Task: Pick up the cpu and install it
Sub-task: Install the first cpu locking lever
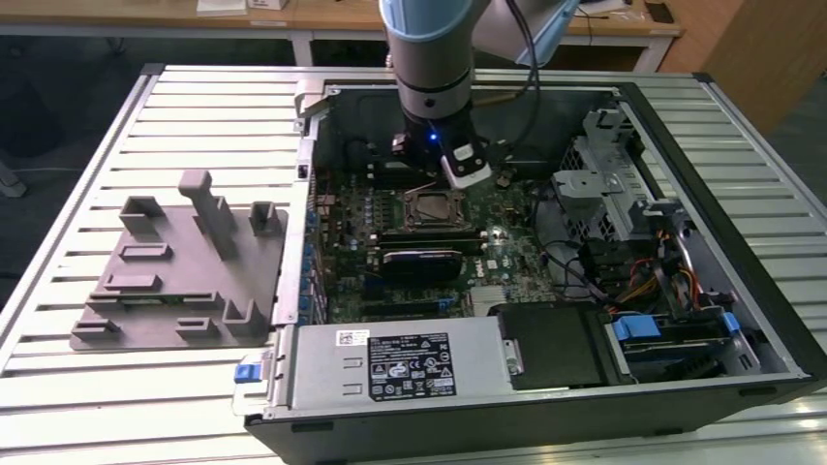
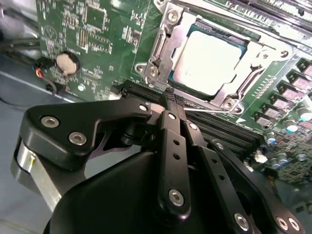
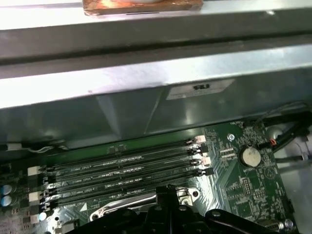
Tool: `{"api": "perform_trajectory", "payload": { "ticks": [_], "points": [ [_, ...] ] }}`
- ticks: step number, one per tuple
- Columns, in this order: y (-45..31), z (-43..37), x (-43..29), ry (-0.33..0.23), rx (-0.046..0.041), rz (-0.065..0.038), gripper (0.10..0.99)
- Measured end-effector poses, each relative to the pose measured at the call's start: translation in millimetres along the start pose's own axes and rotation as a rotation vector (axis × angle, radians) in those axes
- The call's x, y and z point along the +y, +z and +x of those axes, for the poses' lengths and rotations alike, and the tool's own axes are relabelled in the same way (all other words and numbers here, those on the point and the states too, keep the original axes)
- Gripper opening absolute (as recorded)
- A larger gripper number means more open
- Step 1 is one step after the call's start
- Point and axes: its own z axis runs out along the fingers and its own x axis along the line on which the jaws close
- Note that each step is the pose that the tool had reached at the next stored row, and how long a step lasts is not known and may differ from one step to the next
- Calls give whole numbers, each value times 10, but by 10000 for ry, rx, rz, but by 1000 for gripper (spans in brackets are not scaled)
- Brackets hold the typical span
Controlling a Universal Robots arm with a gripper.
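The cpu (image 2: 209, 61), a flat square chip with a pale shiny top, lies in the motherboard socket (image 1: 433, 206) with a metal frame (image 2: 161, 46) around its edges. My gripper (image 2: 168, 95) hangs just above the board beside the socket, over the memory slots (image 3: 122, 170). Its black fingers (image 2: 171, 146) are pressed together with nothing between them. In the first wrist view the gripper (image 3: 168, 189) tip shows close to the socket frame. In the exterior view the arm (image 1: 433, 87) stands upright over the open computer case.
A grey fixture plate (image 1: 181, 281) with upright posts lies on the slatted table at the exterior view's left. Inside the case are the power supply (image 1: 387, 363), the drive cage (image 1: 621, 194) and cables (image 1: 646, 281). The case wall (image 3: 146, 97) rises behind the slots. A coin battery (image 3: 250, 156) sits nearby.
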Motion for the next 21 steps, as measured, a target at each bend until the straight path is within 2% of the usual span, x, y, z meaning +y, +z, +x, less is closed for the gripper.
{"api": "perform_trajectory", "payload": {
  "ticks": [4, 17, 21],
  "points": [
    [14, 6, 5, 395, -106, 51, 106],
    [63, 80, 86, 834, -224, 106, 106],
    [77, 87, 87, 1220, -326, 157, 106]
  ]
}}
